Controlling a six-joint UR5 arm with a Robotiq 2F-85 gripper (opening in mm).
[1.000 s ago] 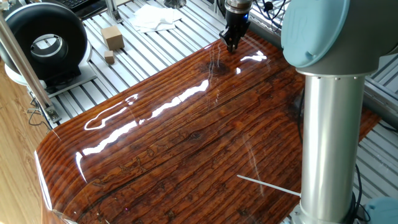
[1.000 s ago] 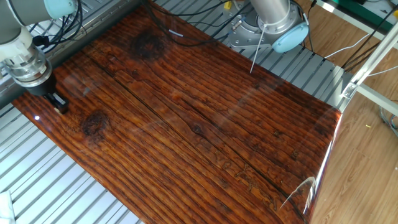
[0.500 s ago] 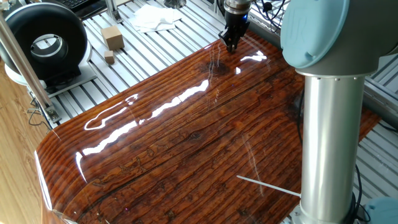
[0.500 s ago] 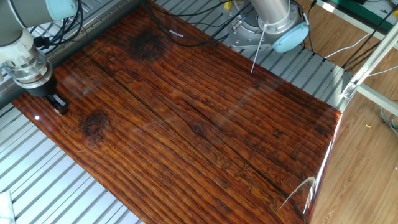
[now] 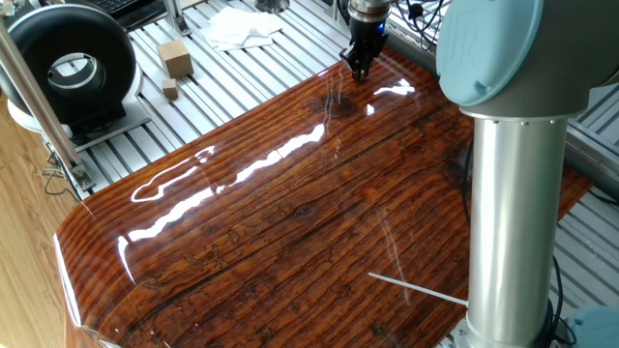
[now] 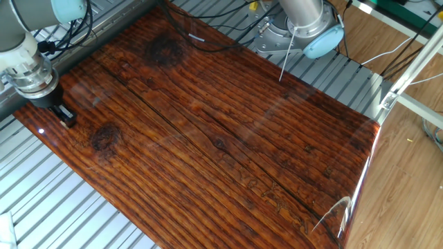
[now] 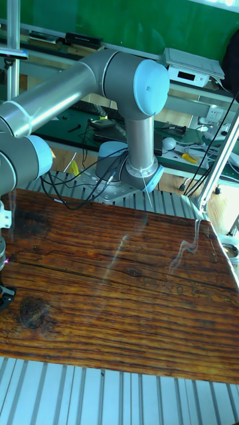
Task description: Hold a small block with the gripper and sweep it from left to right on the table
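In one fixed view, the black two-finger pincer (image 5: 359, 70) stood low over the far corner of the glossy reddish-brown wooden bench (image 5: 290, 222), its tips at or just above the board. Whether its closed jaws were together or clamped on something could not be told, as no tan showed between them. The only tiny light-tan wooden cube (image 5: 170, 91) in sight lay off the board on the grey slatted aluminium base (image 5: 232, 92), well apart from the pincer and toward the picture's left, just beside one bigger tan box-shaped block (image 5: 175, 58). As a cube it offered no long axis to line up with. In the other fixed view, the pincer (image 6: 66, 115) sat near the bench's (image 6: 221, 138) left edge, with a small light-tan piece visible at its tips. In the tall fixed view, only a dark sliver of the pincer (image 7: 4, 296) showed at the bench's (image 7: 119, 305) left end. Counted: one arm, one pincer, one small cube, one big block.
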